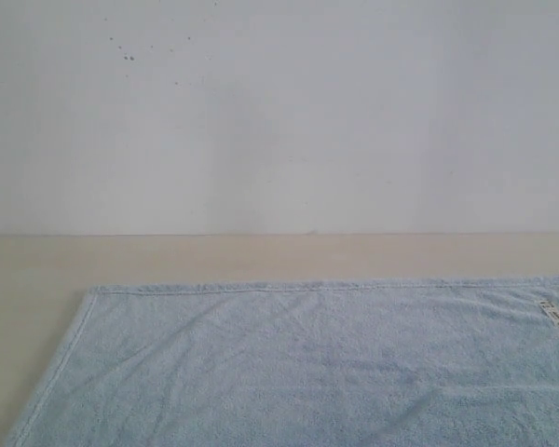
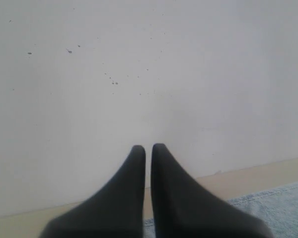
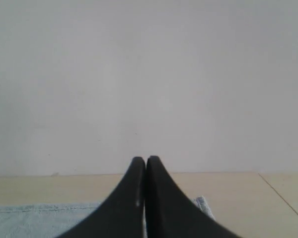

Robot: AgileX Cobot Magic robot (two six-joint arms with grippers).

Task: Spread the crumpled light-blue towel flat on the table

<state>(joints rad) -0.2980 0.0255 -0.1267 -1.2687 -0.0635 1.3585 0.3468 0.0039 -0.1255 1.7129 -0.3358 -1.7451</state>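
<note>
The light-blue towel (image 1: 307, 363) lies flat and smooth on the beige table (image 1: 261, 256), its far hem straight and a small white tag (image 1: 553, 315) near its right edge. Neither gripper shows in the exterior view. In the left wrist view my left gripper (image 2: 148, 147) is shut on nothing, raised above the table, with a strip of towel (image 2: 278, 208) below it. In the right wrist view my right gripper (image 3: 146, 159) is shut and empty too, with the towel's far hem (image 3: 39, 218) and a corner (image 3: 202, 203) beneath it.
A plain white wall (image 1: 279, 112) with a few small dark specks rises behind the table's far edge. Bare beige table surface runs between the towel's far hem and the wall, and to the towel's left (image 1: 28, 317).
</note>
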